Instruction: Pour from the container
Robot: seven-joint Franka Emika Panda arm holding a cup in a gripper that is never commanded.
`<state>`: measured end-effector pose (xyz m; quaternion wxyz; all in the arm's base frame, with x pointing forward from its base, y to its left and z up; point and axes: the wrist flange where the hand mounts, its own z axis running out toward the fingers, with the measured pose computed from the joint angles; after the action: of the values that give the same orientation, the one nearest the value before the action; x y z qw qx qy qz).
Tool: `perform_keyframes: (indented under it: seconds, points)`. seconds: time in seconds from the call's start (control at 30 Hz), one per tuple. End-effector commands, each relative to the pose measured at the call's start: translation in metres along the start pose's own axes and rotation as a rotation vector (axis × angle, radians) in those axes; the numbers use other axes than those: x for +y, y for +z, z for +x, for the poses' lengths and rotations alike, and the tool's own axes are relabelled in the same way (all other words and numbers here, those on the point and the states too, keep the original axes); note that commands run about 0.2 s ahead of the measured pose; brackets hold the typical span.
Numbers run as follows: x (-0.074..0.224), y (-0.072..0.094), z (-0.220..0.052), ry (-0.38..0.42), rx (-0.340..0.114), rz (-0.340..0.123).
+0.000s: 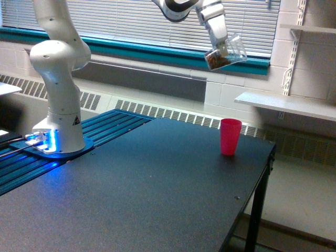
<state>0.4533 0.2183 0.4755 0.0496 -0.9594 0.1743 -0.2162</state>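
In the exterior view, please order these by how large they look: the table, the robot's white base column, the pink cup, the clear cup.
1. The table
2. The white base column
3. The pink cup and the clear cup look about alike; the clear one is tilted in the gripper, so I will not rank them.

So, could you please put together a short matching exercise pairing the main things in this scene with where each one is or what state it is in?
Things:
1. clear cup
2. pink cup
3. robot base
4. end effector

Descriptions:
A. lit blue, at the exterior view's left
B. upright on the black table
C. tilted in the air, brown bits inside
D. gripping a cup, high above the table

Pairs: 1-C, 2-B, 3-A, 4-D
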Motion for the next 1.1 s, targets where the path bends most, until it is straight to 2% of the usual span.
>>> perform_keyframes:
  seconds: [0.03, 0.37, 1.1]
  points:
    - [-0.003, 0.008, -0.015, -0.011, -0.035, -0.016]
    - [0.0, 0.021, -0.028, -0.044, -0.084, -0.056]
    - [0.005, 0.052, -0.054, -0.069, -0.168, -0.079]
